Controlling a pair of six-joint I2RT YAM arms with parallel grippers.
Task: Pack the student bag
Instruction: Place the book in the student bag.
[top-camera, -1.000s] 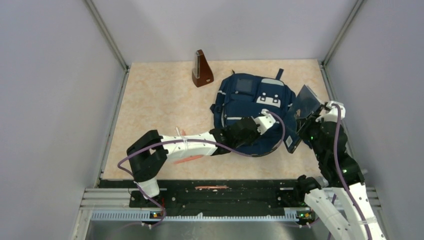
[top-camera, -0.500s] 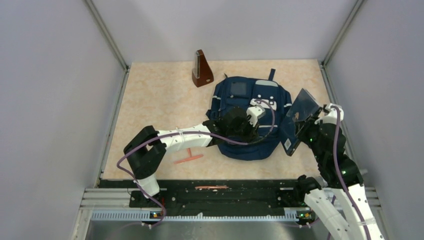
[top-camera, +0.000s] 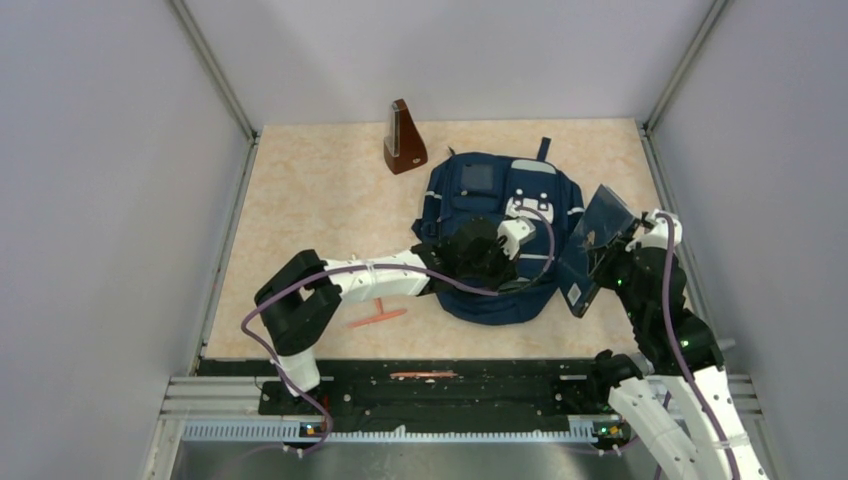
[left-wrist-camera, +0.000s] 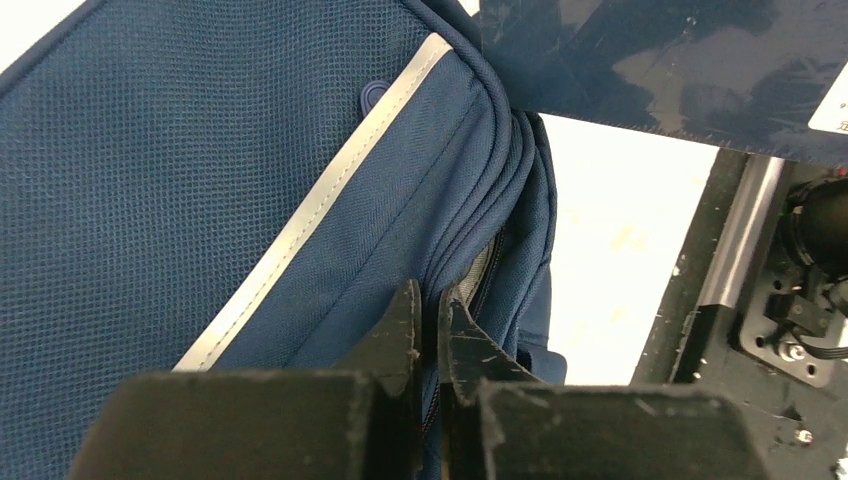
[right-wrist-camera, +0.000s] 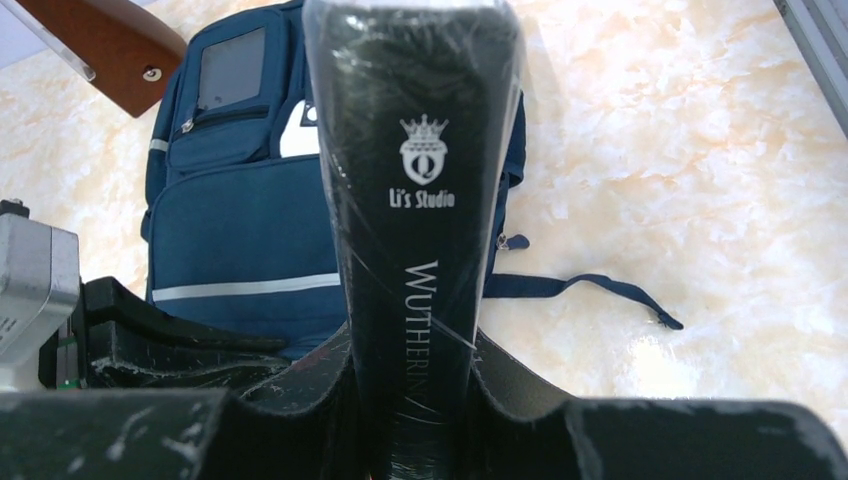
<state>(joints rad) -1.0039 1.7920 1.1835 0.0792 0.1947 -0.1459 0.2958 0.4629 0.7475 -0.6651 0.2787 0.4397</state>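
Navy fabric fills your left wrist view: the student bag (top-camera: 455, 200) lies flat on the pale marbled surface (top-camera: 310, 200), right of centre, with its top loop pointing away from the arms. Over the last second the bag has slid left and squared up. Its lower edge, which bulged toward the right arm, has settled back down.

Your left claw (left-wrist-camera: 430, 300) has stayed near the bag's middle. It let go for an instant and has pinched down again, so the fingers are now almost together with their tips at the zip seam (left-wrist-camera: 485, 270) on the bag's side. The view is too tight to tell whether they have caught the zip pull or only a fold of cloth. The seam shows just a sliver of grey lining, so I judge the mouth not yet open enough.

Your right claw (right-wrist-camera: 415, 350) stays clamped on the shrink-wrapped book (right-wrist-camera: 415, 150), held raised just beside the bag's right edge.

The wooden metronome (top-camera: 404, 138) stands near the bag's far left corner. An orange T-shaped piece lies just in front of your left forearm.
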